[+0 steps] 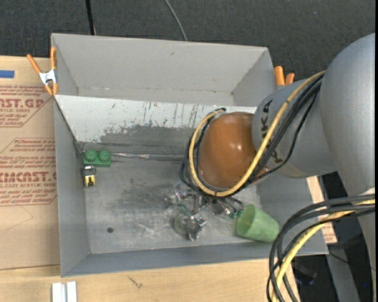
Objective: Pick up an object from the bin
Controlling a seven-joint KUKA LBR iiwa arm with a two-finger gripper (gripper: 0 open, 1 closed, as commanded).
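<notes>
Hand (190, 218) sitting low over bin (132, 190) floor, grip state: cannot tell; green cup (257, 224) lying just beside hand, arm-side, probably needing centring over cup before closing.

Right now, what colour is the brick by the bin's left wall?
The brick is green, camera view.

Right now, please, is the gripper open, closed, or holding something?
Gripper: cannot be told; it is low in the bin, beside the green cup.
</notes>
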